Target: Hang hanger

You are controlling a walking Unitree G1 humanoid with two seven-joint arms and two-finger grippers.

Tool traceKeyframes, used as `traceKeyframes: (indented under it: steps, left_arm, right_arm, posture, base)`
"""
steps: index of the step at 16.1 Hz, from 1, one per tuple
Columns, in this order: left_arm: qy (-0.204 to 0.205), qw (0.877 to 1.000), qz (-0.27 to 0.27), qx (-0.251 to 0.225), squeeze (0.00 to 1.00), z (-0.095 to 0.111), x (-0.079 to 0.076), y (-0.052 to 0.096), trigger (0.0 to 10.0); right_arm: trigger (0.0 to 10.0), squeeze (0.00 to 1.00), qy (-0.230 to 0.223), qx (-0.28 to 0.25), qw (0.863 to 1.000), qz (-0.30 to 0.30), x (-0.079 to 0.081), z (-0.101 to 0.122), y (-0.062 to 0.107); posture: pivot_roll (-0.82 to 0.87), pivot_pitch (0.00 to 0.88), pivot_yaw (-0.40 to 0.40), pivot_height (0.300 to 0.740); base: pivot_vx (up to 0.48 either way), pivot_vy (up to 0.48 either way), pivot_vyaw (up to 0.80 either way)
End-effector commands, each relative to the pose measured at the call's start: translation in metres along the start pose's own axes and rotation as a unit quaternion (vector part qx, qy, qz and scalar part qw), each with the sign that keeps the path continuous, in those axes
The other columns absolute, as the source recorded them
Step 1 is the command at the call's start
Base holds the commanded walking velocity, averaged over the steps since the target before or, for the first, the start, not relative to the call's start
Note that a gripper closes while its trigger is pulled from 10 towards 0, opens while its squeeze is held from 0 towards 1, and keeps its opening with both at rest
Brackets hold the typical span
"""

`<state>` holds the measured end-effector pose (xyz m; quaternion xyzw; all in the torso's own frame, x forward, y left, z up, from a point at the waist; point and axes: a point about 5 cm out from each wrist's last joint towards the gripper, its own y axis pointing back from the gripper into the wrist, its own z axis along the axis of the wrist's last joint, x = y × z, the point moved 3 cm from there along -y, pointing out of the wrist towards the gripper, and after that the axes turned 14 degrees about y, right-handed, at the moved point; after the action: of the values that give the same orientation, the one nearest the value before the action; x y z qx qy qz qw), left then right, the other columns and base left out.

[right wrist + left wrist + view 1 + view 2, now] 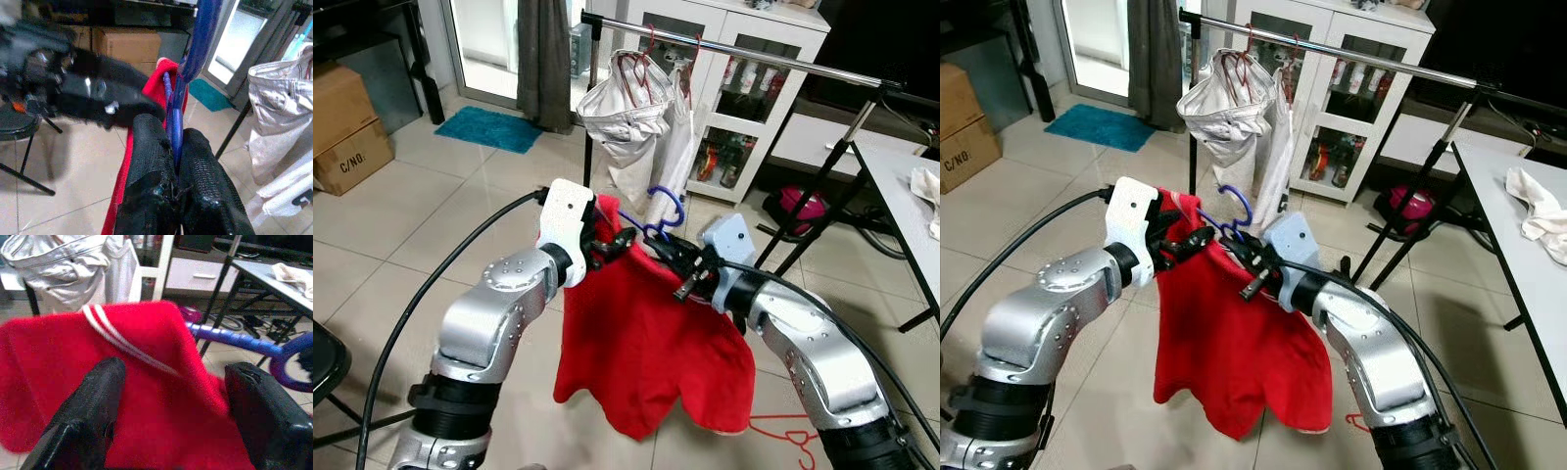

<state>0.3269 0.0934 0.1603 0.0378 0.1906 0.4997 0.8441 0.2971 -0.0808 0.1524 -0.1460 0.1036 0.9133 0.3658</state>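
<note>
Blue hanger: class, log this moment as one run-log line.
right end effector: shut on blue hanger | left end effector: open, straddling red shirt | clothes rail: hanger not hung

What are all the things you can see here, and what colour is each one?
Red fabric garment: one, red, hanging on the hanger between both arms.
Blue plastic hanger: one, blue, inside the garment, hook up.
Metal clothes rail: one, silver bar on black legs, behind the garment.
Pale clothes: a few, white and grey, on red hangers on the rail.
White cabinet: one, behind the rail.
Teal mat: one, on the floor by the door.
Cardboard boxes: two, brown, far left.
Grey table: one, at the right, with a white cloth.
Left gripper: fingers open around the garment's shoulder.
Right gripper: fingers shut on the hanger.
</note>
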Motion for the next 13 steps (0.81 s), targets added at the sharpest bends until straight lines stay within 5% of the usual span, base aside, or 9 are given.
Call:
traceKeyframes:
  steps: [1,2,3,4,5,7,9,13]
  left_arm:
    - [-0.004,1.000,0.008,-0.009,0.00,0.005,0.000,-0.002,10.0]
    - [0.001,1.000,0.015,-0.011,0.00,0.007,0.003,-0.002,10.0]
    - [0.007,1.000,0.014,-0.011,0.00,0.007,0.004,-0.002,4.3]
    - [0.011,1.000,0.012,-0.012,0.00,0.007,0.005,-0.002,4.3]
    - [0.017,1.000,0.006,-0.013,0.00,0.006,0.004,-0.002,1.7]
    - [0.019,1.000,-0.006,-0.016,0.00,0.006,0.003,-0.002,1.7]
    - [0.017,0.999,-0.020,-0.019,0.00,0.008,0.000,-0.003,0.0]
    - [0.017,0.999,-0.025,-0.020,0.00,0.009,-0.001,-0.003,0.0]
  right_arm:
    - [0.0,0.00,0.011,-0.028,1.000,-0.006,-0.007,0.012,-0.001]
    - [0.0,0.00,0.010,-0.033,0.999,-0.001,-0.007,0.014,-0.002]
    - [0.0,0.00,0.011,-0.035,0.999,0.001,-0.007,0.016,-0.002]
    - [0.0,0.00,0.012,-0.037,0.999,0.003,-0.007,0.016,-0.002]
    - [0.0,0.00,0.013,-0.038,0.999,0.004,-0.007,0.017,-0.003]
    - [0.0,0.00,0.015,-0.041,0.999,0.005,-0.007,0.019,-0.002]
    - [0.0,0.00,0.018,-0.045,0.999,0.008,-0.006,0.021,-0.003]
    - [0.0,0.00,0.017,-0.046,0.999,0.011,-0.004,0.022,-0.001]
  posture:
    - [-0.07,0.000,-0.114,0.740]
    - [-0.07,0.000,-0.117,0.740]
    - [-0.07,0.000,-0.116,0.740]
    - [-0.07,0.000,-0.116,0.740]
    - [-0.07,0.000,-0.115,0.740]
    - [-0.07,0.000,-0.114,0.740]
    - [-0.07,0.000,-0.112,0.740]
    - [-0.07,0.000,-0.120,0.740]
  base:
    - [0.000,0.000,0.00]
    - [0.000,0.000,0.00]
    - [0.000,0.000,0.00]
    - [0.000,0.000,0.00]
    - [0.000,0.000,0.00]
    - [0.000,0.000,0.00]
    - [0.000,0.000,0.00]
    - [0.000,0.000,0.00]
